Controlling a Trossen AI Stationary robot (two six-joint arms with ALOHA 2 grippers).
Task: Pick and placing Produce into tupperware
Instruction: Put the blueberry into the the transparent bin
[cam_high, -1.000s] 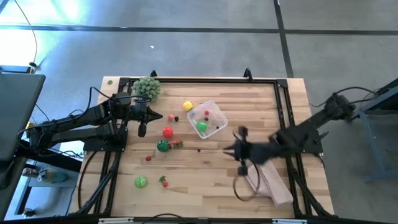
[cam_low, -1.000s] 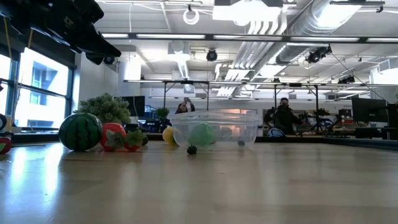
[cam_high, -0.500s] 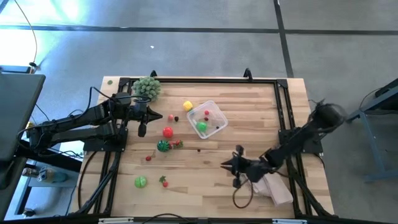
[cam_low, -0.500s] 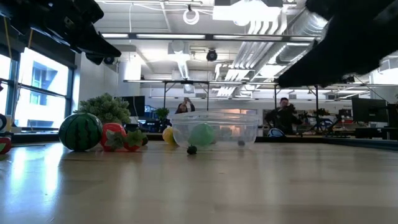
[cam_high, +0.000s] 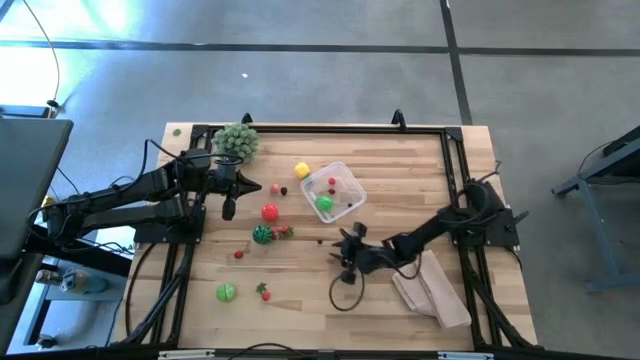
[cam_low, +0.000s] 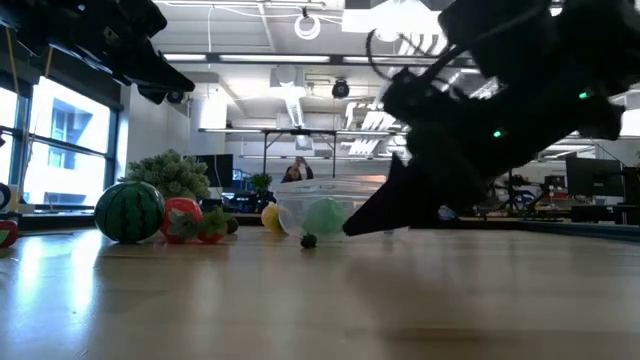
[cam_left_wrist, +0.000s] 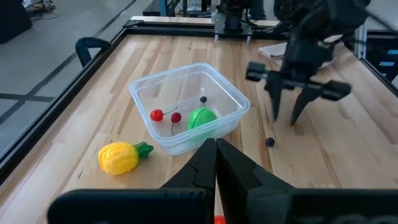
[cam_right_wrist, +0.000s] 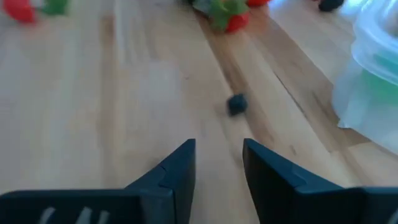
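Right gripper (cam_high: 345, 262) hangs low over the table (cam_high: 300, 310), fingers parted and empty, near a small dark berry (cam_high: 320, 241) lying just beside the tupperware (cam_high: 333, 190). Left gripper (cam_high: 255, 188), clenched shut and empty, waits beyond a red fruit (cam_high: 269, 212) from that tupperware.

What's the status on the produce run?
Right gripper open, empty, nearing small dark berry beside tupperware. Left gripper shut, waiting. Nothing in the way.

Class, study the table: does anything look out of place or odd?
Nothing is damaged or spilled. Most toy produce still lies scattered outside the clear container, including a small dark berry on the wood, with the open right gripper close above the table near it.
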